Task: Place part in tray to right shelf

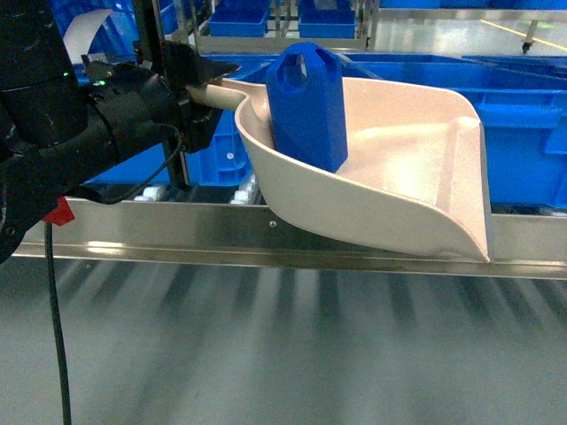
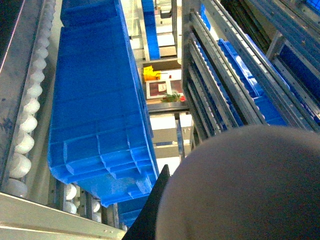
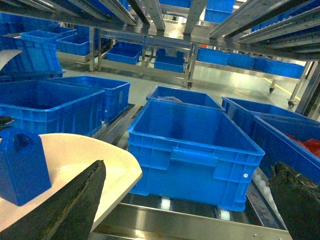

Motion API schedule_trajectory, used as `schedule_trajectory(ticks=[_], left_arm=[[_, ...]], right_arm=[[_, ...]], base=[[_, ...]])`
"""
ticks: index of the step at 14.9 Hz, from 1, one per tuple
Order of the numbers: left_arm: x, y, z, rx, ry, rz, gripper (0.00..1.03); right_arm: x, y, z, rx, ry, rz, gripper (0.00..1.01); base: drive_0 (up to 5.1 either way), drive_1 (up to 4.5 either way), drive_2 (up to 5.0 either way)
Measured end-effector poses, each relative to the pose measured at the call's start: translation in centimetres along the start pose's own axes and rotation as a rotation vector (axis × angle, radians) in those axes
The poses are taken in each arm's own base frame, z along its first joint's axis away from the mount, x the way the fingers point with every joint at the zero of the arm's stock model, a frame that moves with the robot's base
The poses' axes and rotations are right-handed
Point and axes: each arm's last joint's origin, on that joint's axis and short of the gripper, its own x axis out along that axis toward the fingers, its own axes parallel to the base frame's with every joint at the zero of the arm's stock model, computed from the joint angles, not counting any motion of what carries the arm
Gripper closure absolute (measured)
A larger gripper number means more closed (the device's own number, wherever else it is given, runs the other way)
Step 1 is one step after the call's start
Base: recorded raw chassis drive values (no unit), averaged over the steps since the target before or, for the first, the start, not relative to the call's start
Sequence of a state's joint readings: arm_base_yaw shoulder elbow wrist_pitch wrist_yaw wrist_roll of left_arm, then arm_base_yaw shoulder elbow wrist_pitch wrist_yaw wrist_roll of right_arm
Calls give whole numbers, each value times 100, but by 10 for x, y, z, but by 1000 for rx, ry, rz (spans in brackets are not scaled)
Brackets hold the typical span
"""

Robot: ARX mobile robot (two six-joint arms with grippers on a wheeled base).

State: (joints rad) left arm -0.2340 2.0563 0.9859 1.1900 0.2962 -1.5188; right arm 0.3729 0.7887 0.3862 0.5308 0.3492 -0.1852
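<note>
Blue ribbed crates (image 1: 523, 133) on the steel roller shelf (image 1: 292, 239) stand across the upper part of the head view; the cream dustpan-shaped tray (image 1: 399, 177), handle apparently clamped by the left gripper (image 1: 199, 88), carries the upright blue jug-shaped part (image 1: 308, 106). Right wrist view: right gripper (image 3: 185, 200) spread open, empty.
</note>
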Motion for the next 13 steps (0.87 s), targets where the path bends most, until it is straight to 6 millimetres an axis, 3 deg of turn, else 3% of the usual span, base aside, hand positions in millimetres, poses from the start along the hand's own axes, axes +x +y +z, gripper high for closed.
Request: schedule_trajectory(ticks=[13], left_arm=[[0, 0, 0, 0, 0, 0, 91]], right_arm=[[0, 0, 0, 0, 0, 0, 3]], base=[[0, 0, 0]])
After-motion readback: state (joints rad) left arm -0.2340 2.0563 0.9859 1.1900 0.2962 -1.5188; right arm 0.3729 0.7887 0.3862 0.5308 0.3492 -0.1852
